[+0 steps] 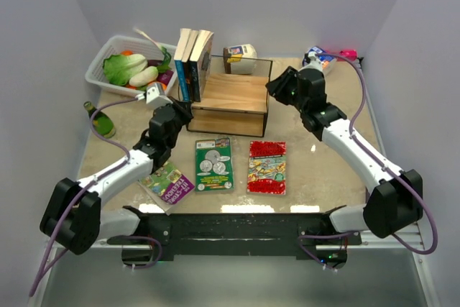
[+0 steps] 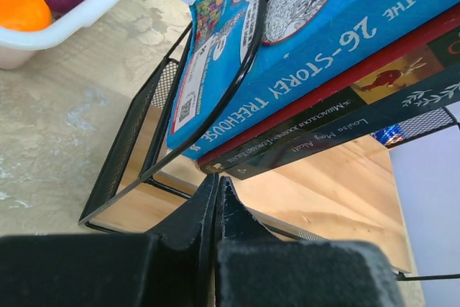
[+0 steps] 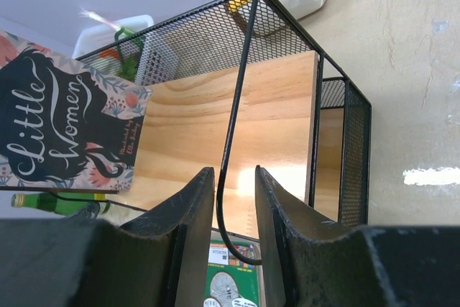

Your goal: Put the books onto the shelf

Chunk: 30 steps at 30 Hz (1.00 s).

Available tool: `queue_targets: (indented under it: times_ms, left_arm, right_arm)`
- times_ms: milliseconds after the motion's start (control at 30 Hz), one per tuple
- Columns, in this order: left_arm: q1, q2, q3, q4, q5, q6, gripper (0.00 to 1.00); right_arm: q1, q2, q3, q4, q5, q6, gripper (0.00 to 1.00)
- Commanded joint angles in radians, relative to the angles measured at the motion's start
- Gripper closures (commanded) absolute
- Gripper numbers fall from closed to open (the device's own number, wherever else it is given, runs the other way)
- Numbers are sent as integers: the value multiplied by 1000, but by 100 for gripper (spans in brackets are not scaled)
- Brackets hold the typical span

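The shelf [image 1: 237, 95] stands mid-table with three books [image 1: 192, 62] upright at the left end of its top board. Flat on the table in front lie a purple-and-green book [image 1: 167, 182], a green book [image 1: 214, 165] and a red book [image 1: 267, 167]. My left gripper [image 1: 183, 113] is at the shelf's left front corner; in the left wrist view it [image 2: 218, 181] is shut and empty, just below the blue book [image 2: 309, 41]. My right gripper [image 1: 277, 85] is at the shelf's right end. Its fingers [image 3: 234, 170] stand apart either side of the thin black end wire [image 3: 233, 134], not clamped on it.
A white basket [image 1: 100, 59] of vegetables sits at the back left, with a green bottle [image 1: 100, 120] in front of it. A wrapped jar [image 1: 241, 57] stands behind the shelf, and small colourful items [image 1: 323, 55] lie at the back right corner.
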Motion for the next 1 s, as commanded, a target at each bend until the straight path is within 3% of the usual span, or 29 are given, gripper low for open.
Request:
queue_targets:
  times_ms: [0, 533, 800, 967]
  left_arm:
    - [3, 37, 22, 92, 11, -35, 100]
    - [31, 115, 82, 121, -6, -52, 100]
    - [31, 49, 36, 98, 6, -52, 100]
    - [31, -63, -10, 56, -3, -52, 100]
  right_arm:
    - [-1, 8, 33, 50, -14, 7, 67]
    - [0, 12, 37, 50, -26, 9, 71]
    - [-1, 11, 33, 51, -27, 7, 71]
    - [0, 6, 28, 48, -23, 9, 65]
